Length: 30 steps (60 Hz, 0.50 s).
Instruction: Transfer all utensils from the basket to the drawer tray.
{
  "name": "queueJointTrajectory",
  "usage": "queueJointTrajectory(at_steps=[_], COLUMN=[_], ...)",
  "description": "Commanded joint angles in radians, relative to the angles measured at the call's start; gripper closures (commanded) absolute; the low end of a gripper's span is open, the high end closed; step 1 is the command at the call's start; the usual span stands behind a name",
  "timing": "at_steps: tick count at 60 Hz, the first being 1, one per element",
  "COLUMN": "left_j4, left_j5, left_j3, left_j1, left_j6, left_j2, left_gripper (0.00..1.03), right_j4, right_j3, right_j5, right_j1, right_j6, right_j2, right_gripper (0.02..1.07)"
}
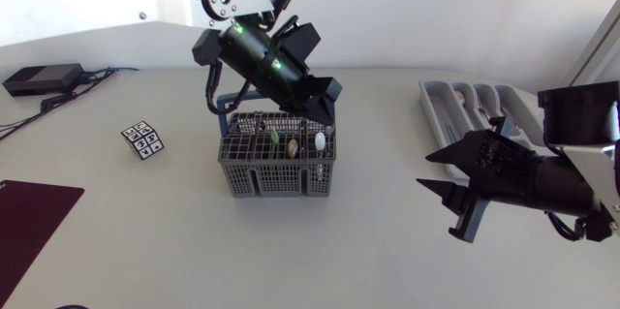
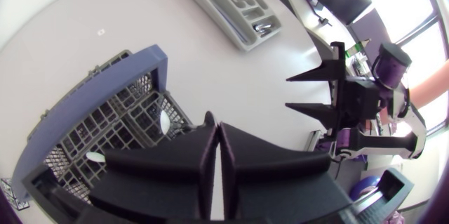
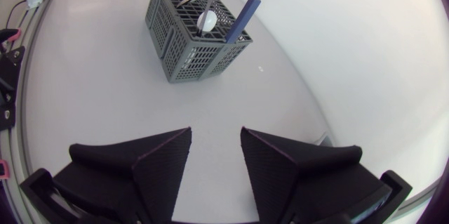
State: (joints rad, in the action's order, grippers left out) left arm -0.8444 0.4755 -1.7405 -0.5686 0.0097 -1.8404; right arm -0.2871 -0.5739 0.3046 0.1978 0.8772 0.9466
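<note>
Several utensils (image 1: 295,141) stand in the grey basket (image 1: 276,181) at the frame's middle, well apart from the drawer tray (image 1: 465,106) at upper right. The left gripper (image 1: 325,106) hangs over the basket's back rim, fingers pressed together. The right gripper (image 1: 423,171), at lower right, holds its fingers spread apart.

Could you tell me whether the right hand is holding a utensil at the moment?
No, the right hand is open, with nothing between its fingers.
</note>
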Motion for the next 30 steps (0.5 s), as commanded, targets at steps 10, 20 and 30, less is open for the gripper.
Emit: queueJointTrajectory(at_steps=[10,20,30], left_j4=[-0.019,-0.019,-0.024], left_j5=[0.061,0.083,0.121], left_j3=[-0.028,-0.004,0.029], left_j1=[0.032,0.026,0.003], left_j6=[-0.016,0.001,0.053], left_j2=[0.109,0.155,0.202], left_gripper=[1.0,1.0,1.0], right_j4=[-0.032,-0.044,-0.058], right_j3=[-0.041,-0.078,-0.126], right_j5=[-0.005,-0.002,0.042], right_j1=[0.045,0.074,0.112], right_j6=[-0.072,-0.107,-0.173], right_j2=[-0.025,-0.031,-0.028], right_gripper=[0.53,0.53,0.53])
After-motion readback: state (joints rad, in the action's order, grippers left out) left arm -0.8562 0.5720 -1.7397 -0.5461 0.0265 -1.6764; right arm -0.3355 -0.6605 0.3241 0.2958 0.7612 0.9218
